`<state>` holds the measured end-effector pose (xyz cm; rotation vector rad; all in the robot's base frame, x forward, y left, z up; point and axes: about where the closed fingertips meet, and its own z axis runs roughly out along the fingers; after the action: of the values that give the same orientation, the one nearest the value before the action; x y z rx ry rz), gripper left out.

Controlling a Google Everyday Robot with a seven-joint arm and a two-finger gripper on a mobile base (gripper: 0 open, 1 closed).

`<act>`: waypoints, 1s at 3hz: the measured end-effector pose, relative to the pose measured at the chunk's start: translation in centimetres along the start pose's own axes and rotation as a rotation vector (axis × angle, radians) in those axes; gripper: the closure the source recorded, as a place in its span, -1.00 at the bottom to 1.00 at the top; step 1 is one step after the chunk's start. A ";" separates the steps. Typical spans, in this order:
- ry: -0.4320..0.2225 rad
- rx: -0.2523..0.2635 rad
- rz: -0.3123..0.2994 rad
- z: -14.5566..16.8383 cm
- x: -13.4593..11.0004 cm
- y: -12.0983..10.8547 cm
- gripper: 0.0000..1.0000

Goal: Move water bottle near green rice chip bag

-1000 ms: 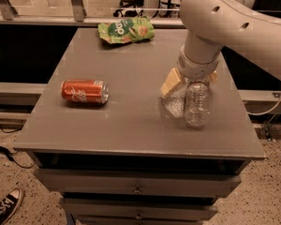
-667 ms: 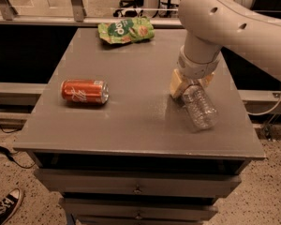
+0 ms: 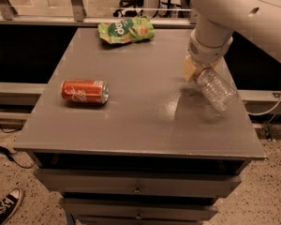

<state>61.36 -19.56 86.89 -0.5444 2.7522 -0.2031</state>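
Observation:
The clear ribbed water bottle (image 3: 217,89) hangs tilted above the right side of the grey table (image 3: 140,125), its bottom pointing down and right. My gripper (image 3: 196,70) is shut on its upper end, under the white arm at the right. The green rice chip bag (image 3: 126,31) lies at the table's far edge, left of the arm and well apart from the bottle. The bottle's cap is hidden by the gripper.
An orange soda can (image 3: 84,91) lies on its side at the table's left. Drawers (image 3: 138,190) sit under the tabletop. A railing (image 3: 79,3) runs behind the table. A shoe (image 3: 4,207) is on the floor at lower left.
The bottle has been lifted off the table and tilted, and the gripper has carried it up and slightly toward the far side.

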 end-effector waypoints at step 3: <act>-0.103 -0.023 -0.005 -1.2 -1.3 0.2 1.00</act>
<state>62.05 -18.82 88.36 -0.5513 2.6568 -0.1409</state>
